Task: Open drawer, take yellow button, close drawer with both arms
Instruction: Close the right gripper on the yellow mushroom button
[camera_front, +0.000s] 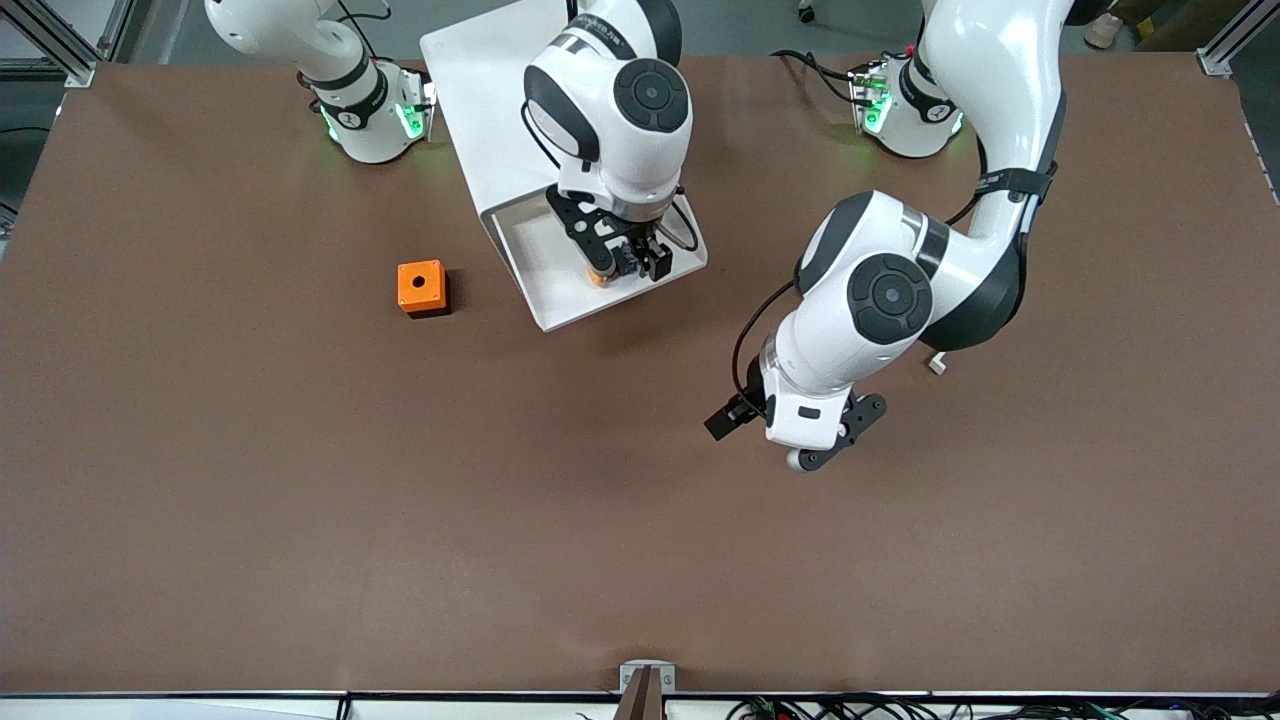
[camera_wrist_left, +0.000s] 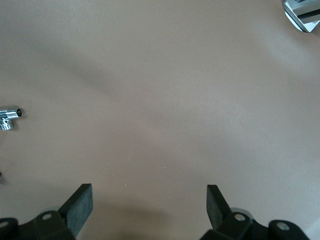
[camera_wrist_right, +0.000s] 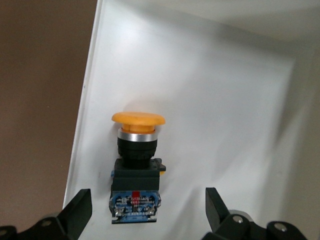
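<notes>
The white drawer (camera_front: 545, 275) stands pulled out toward the front camera. In it the button (camera_front: 598, 272) lies on its side, with an orange-yellow cap and a dark body (camera_wrist_right: 136, 172), close to one side wall of the drawer (camera_wrist_right: 87, 115). My right gripper (camera_front: 630, 264) hangs low over the drawer, open (camera_wrist_right: 147, 211), with one finger on each side of the button's body and not touching it. My left gripper (camera_front: 775, 437) hovers open (camera_wrist_left: 149, 206) over bare brown table, nearer the front camera than the drawer, and holds nothing.
The drawer's white cabinet (camera_front: 490, 90) sits between the two arm bases. An orange cube box with a round hole (camera_front: 421, 288) stands beside the drawer toward the right arm's end. A small white piece (camera_front: 936, 364) lies by the left arm. A chrome fitting (camera_wrist_left: 9, 118) lies on the table.
</notes>
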